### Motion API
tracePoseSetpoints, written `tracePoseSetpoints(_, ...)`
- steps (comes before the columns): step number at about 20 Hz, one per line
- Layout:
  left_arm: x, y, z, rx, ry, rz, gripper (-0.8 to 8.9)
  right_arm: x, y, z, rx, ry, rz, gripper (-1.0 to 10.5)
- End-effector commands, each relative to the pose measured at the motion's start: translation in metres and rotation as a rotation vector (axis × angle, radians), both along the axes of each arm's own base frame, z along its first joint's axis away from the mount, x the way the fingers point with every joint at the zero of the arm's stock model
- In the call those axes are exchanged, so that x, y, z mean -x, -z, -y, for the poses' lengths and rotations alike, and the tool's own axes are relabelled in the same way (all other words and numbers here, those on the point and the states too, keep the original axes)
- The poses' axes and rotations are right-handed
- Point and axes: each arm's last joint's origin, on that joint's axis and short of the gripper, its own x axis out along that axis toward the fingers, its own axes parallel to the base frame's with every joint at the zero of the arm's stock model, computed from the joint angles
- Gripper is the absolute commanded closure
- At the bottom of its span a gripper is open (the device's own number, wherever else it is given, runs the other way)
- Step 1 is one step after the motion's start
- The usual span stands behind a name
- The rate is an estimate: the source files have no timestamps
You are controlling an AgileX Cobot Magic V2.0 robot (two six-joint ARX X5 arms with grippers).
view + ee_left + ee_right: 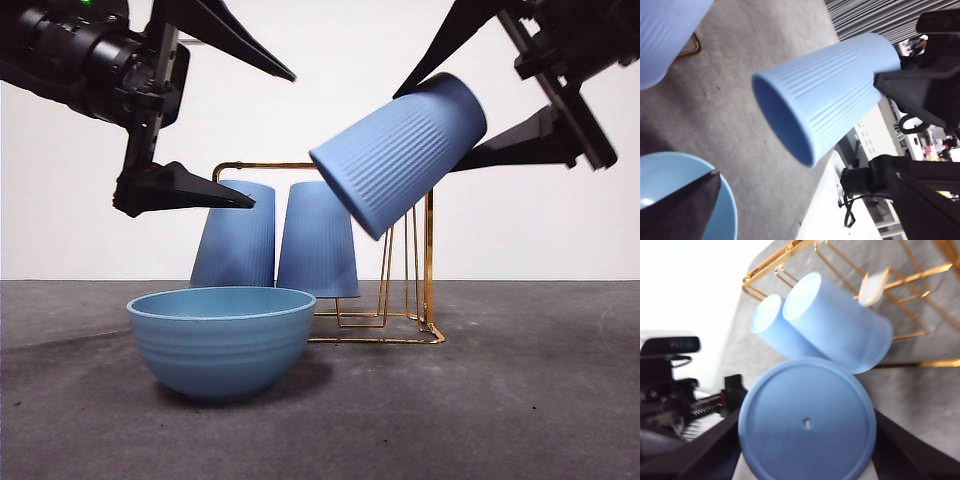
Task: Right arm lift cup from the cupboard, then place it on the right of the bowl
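My right gripper [425, 132] is shut on a ribbed blue cup [400, 150], gripping it near its base. The cup hangs tilted in the air, mouth down, over the right end of the gold wire cupboard [428, 260]. In the right wrist view the cup's round base [807, 425] sits between my two jaws. The left wrist view shows its open mouth [780, 120]. The wide blue bowl [220, 340] stands on the table in front of the cupboard's left part. My left gripper [275, 140] is open and empty, above the bowl.
Two more blue cups [235, 235] [318, 240] stand upside down on the cupboard. A bare peg with a white tip [872, 287] shows in the right wrist view. Grey table [520, 400] lies to the right of the bowl.
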Motion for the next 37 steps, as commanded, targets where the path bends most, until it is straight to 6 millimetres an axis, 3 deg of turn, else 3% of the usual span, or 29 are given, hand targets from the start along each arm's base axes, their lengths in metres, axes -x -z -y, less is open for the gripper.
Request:
tracePoseSetpoints(1,-0.004,-0.005,0.012,0.023,0.027,0.044,2.87,-0.005,0.004,-0.004,-0.052,0.011,-0.05,6.5)
tracePoseSetpoints(8,-0.015,0.013,0.031,0.071,0.04,-0.062,2.91,-0.015,0.016,-0.011,-0.13,-0.017,-0.074,6.5)
tracePoseSetpoints(14,-0.017,0.007,0.036,0.108,0.038,-0.048,3.27,-0.014,0.025,-0.011,-0.124,-0.013,-0.105,6.5)
tracePoseSetpoints(18,-0.013,0.007,0.041,0.109,0.06,-0.05,3.95,-0.016,0.024,-0.014,-0.15,-0.026,-0.096,6.5)
tracePoseSetpoints(29,-0.013,0.007,0.042,0.11,0.073,-0.03,7.9,-0.014,0.025,-0.017,-0.166,-0.06,-0.115,6.5)
tracePoseSetpoints(34,-0.014,0.004,0.043,0.127,0.076,0.008,8.04,-0.014,0.024,-0.018,-0.17,-0.071,-0.117,6.4)
tracePoseSetpoints(37,-0.014,0.004,0.043,0.138,0.096,0.014,8.04,-0.014,0.024,-0.017,-0.169,-0.073,-0.114,5.3)
